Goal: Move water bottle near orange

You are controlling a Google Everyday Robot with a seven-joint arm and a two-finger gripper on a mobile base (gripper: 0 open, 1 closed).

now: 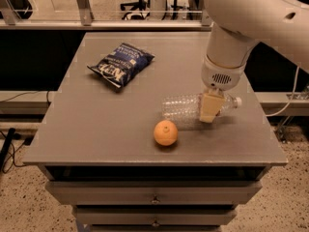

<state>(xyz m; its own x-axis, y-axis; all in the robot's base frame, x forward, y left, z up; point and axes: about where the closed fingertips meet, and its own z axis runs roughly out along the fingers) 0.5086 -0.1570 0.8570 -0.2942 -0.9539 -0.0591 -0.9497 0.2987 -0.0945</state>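
Observation:
The water bottle [181, 106] lies on its side on the grey table [96, 124], with its white cap [237, 101] pointing right. My gripper [210, 108] comes down from above onto the bottle's cap-end half and covers the label area. The orange [165, 133] sits just in front of the bottle's base end, a short gap from it, near the table's front edge.
A blue chip bag [120, 64] lies at the back left of the table. My large white arm [251, 18] reaches in from the upper right. Drawers [154, 197] sit below the table's front edge. Cables run on the floor at the left.

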